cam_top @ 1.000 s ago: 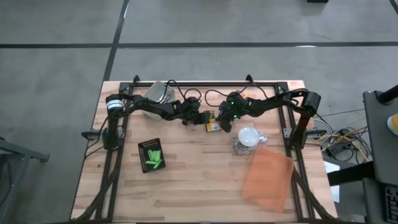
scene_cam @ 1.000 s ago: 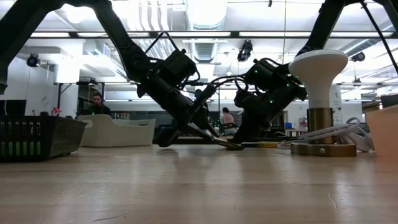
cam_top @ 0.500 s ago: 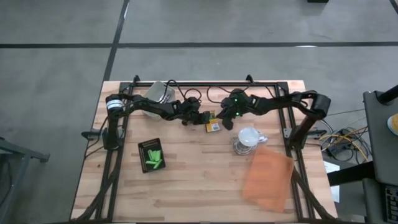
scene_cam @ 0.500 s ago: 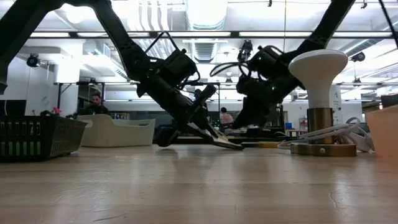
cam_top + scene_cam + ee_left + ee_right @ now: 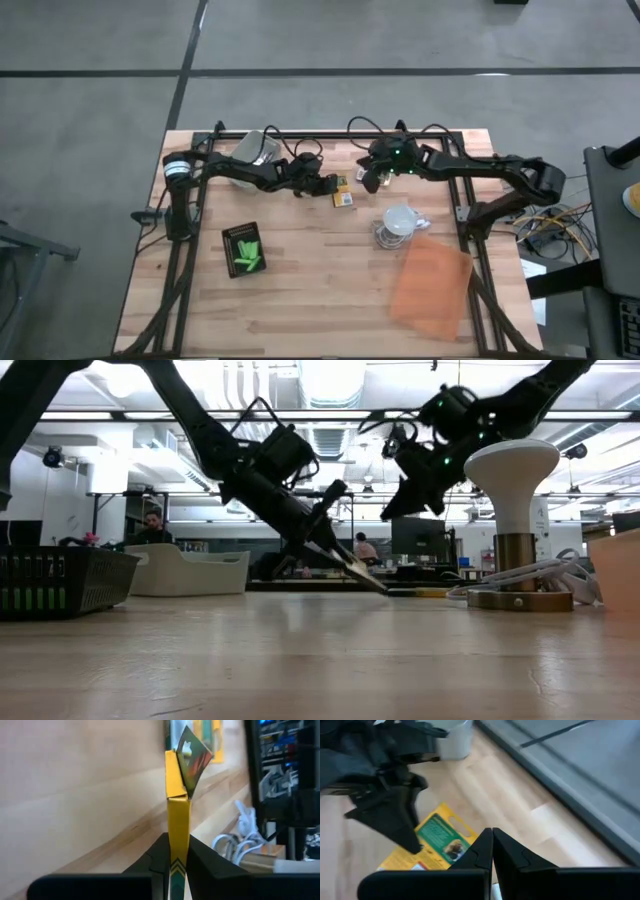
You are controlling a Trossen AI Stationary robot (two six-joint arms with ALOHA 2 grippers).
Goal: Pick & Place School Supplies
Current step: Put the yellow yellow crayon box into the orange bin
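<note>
Left gripper pinches a thin yellow box by its edge only, so it could easily twist free. Right gripper is closed on nothing, upper middle of the high view.

**Four cameras, one shared spot at the tabletop's far edge**

The high view looks straight down on the whole tabletop. The low view sits at surface height, facing level across into the room. Each wrist view peers closely past its own fingers. All four take in the yellow box near the far edge.
</note>
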